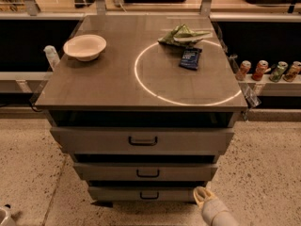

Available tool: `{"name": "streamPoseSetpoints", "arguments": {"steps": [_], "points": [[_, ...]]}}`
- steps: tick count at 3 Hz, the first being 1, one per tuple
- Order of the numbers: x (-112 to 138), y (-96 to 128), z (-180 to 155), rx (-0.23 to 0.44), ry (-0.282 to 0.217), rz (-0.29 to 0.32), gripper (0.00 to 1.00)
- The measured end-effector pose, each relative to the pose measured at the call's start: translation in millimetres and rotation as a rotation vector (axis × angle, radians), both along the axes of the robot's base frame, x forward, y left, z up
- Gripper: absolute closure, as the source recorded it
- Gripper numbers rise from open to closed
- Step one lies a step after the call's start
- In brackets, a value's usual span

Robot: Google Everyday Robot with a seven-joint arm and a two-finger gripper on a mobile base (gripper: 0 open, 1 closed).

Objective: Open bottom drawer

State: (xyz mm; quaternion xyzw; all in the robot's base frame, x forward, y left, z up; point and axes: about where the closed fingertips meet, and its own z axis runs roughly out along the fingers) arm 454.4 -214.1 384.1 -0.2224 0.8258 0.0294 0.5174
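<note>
A grey cabinet has three stacked drawers, all shut. The bottom drawer [146, 194] is the lowest and narrowest-looking, with a small dark pull handle [149, 195]. The middle drawer [146, 172] and the wide top drawer [141, 141] sit above it. My gripper [201, 196] comes in from the bottom right on a white arm. Its tip sits just right of the bottom drawer's right end, low near the floor, away from the handle.
On the cabinet top [103, 84] lie a white bowl [85, 47], a green chip bag [182, 35] and a dark blue packet [190, 59]. Several cans [268, 70] stand on a shelf at right. A plastic bottle [51, 56] stands at left. The floor is speckled.
</note>
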Motion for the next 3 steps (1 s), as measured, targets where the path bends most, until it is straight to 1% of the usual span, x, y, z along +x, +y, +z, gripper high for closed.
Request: {"name": "streamPoseSetpoints", "arguments": {"steps": [1, 2, 3], "points": [[-8.0, 17.3, -22.5, 0.049, 0.024, 0.001, 1.00], [-12.7, 27.4, -51.1, 0.052, 0.087, -0.023, 1.00], [-14.2, 42.9, -91.6, 0.092, 0.108, -0.043, 1.00]]}}
